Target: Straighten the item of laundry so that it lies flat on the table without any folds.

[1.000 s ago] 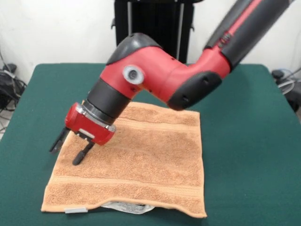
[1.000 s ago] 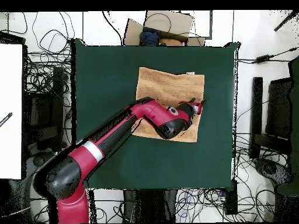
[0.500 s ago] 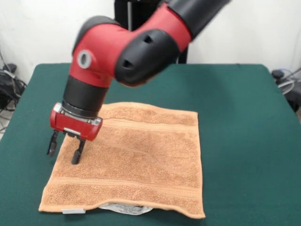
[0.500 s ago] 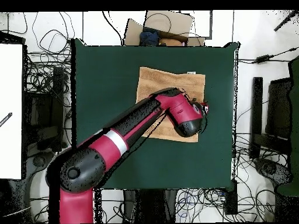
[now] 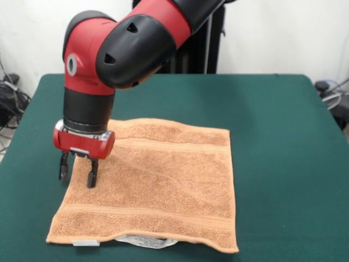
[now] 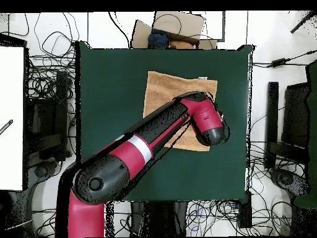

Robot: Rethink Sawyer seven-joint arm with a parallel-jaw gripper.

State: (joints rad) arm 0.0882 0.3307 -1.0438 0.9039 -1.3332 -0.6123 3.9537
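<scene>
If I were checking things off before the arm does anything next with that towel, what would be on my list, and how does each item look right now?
1. Gripper open: ok, its two fingers stand apart.
2. Gripper at the towel: ok, it straddles the towel's left edge in the front view, one finger over cloth, one over the table.
3. Fingers touching the cloth: cannot tell.
4. Towel flat: not ok, a faint diagonal crease runs across the middle and the near edge ripples.
5. White tag tucked: not ok, it sticks out from under the near edge.
6. Room on the table to spread: ok, green surface shows on all sides.
</scene>
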